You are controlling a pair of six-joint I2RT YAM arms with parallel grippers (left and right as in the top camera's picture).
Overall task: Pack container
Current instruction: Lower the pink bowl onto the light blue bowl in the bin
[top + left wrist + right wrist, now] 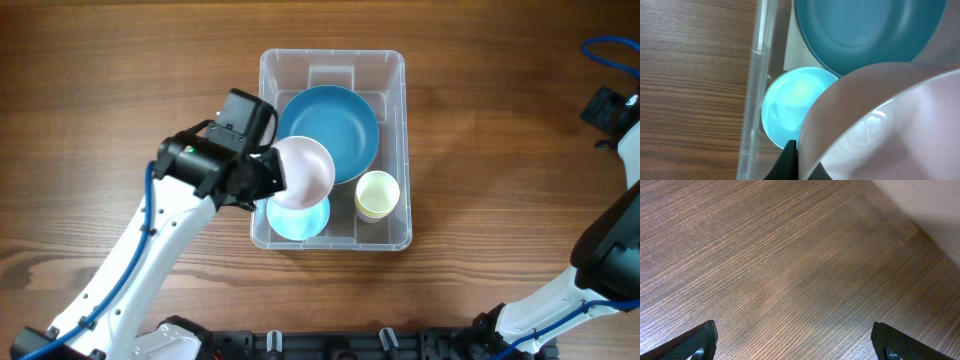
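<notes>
The clear plastic container (pixel 395 70) stands at the table's middle. Inside it lie a dark blue plate (pixel 335 125), a light blue bowl (pixel 298 220) at the near left and a pale yellow cup (pixel 377 195) at the near right. My left gripper (pixel 268 172) is shut on the rim of a pink bowl (pixel 305 168) and holds it over the container's left side, above the light blue bowl. In the left wrist view the pink bowl (pixel 890 125) fills the lower right, over the light blue bowl (pixel 792 102) and the plate (pixel 865 25). My right gripper (pixel 795 342) is open and empty over bare wood.
The container's left wall (pixel 757 85) runs beside the bare wooden table (pixel 690 75). The right arm (pixel 615 240) stands at the far right edge of the table, with a blue cable above it. A pale surface (pixel 930 200) borders the table at the far right.
</notes>
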